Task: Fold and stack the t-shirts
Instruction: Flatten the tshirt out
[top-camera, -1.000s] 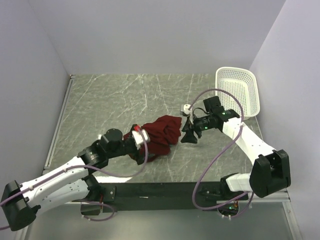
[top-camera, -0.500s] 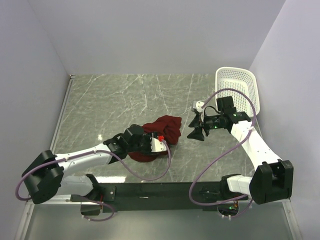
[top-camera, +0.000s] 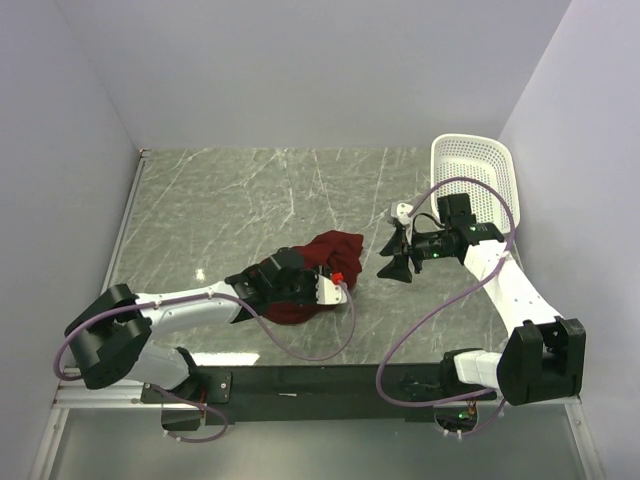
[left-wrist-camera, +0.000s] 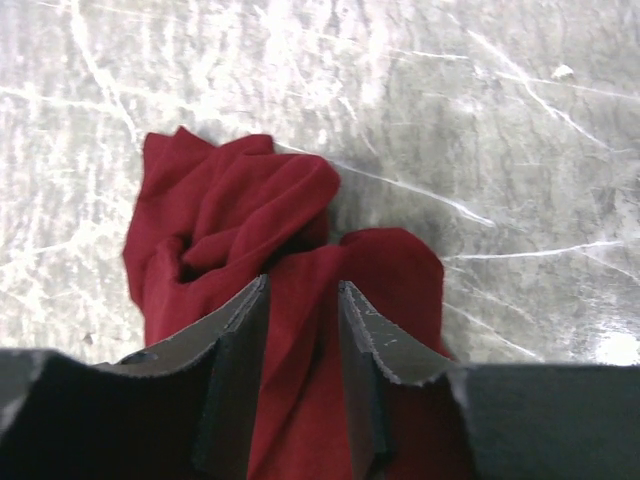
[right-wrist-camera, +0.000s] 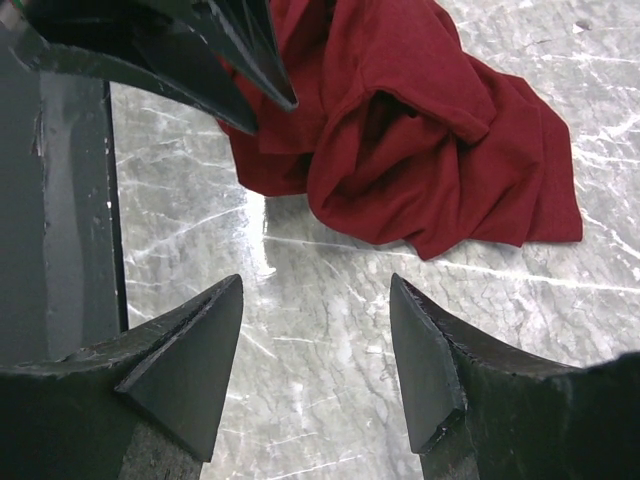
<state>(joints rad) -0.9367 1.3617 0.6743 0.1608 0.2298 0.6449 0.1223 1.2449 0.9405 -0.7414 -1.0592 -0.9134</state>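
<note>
A dark red t-shirt (top-camera: 335, 252) lies crumpled in a heap near the middle of the marble table. My left gripper (top-camera: 305, 283) is above its right part. In the left wrist view the gripper (left-wrist-camera: 303, 285) has its jaws part closed above the red cloth (left-wrist-camera: 240, 210), which shows beyond the empty gap. My right gripper (top-camera: 393, 262) hovers just right of the heap, apart from it. In the right wrist view it (right-wrist-camera: 316, 282) stands open over bare table, with the t-shirt (right-wrist-camera: 430, 130) ahead and the left arm's black fingers (right-wrist-camera: 230, 60) above the cloth.
A white mesh basket (top-camera: 478, 185) leans tipped against the right wall at the back right. White walls close in the table (top-camera: 230, 200) on three sides. A black bar (top-camera: 300, 380) carrying the arm bases runs along the near edge.
My left gripper swung right over the heap and is closing from wide open above the cloth. The right gripper drew back a little to the right, still open.
</note>
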